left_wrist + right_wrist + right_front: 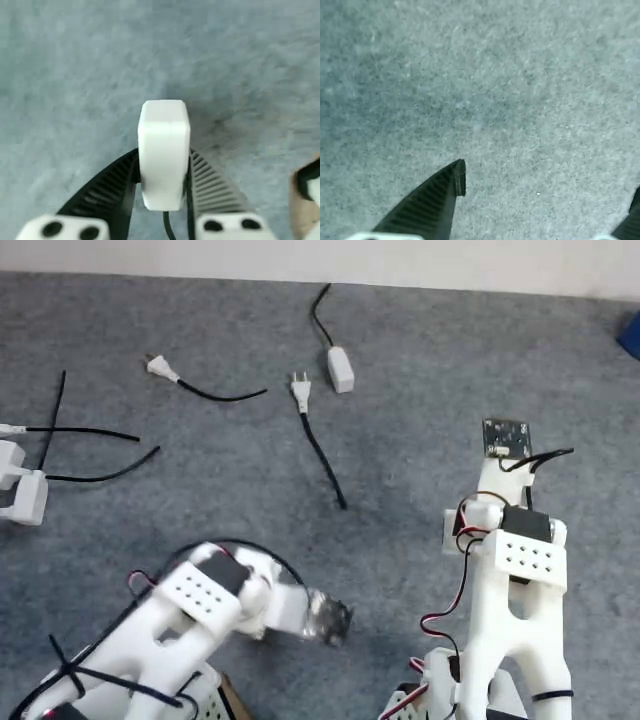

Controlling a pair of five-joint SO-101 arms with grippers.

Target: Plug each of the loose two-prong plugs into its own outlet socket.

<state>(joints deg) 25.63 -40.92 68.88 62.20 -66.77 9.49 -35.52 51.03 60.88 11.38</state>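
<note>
Pinched tight between the black ribbed fingers of the left end effector [164,167] is a white socket [164,130]. It is a rounded block whose long axis points straight out past the fingertips, with a black cord trailing back toward the wrist. Grey felt-like surface [75,60] lies beneath it.

Seen from above, this end effector hovers close to the arm bases and seems to point sideways, toward the right arm. Beyond it, well apart and farther from the bases, lies a white plug [300,388]. The plug's prongs point away from the arms, and its cord [322,455] runs back almost straight toward the left end effector. The plug's long axis therefore sits roughly crosswise to the held socket, with the prongs facing away from it. The two would probably need turning to face each other before they could meet.

Spread wide and holding nothing, the right end effector [547,180] hangs over bare surface. The white plug lies off to its left, about as near to it as to the left one. Being free, the right arm looks better placed to pick it up.

Just to the right of the white plug's prongs rests a second socket [340,368]. Another white plug [157,365] lies farther left, and more sockets [25,495] sit at the far left edge.
</note>
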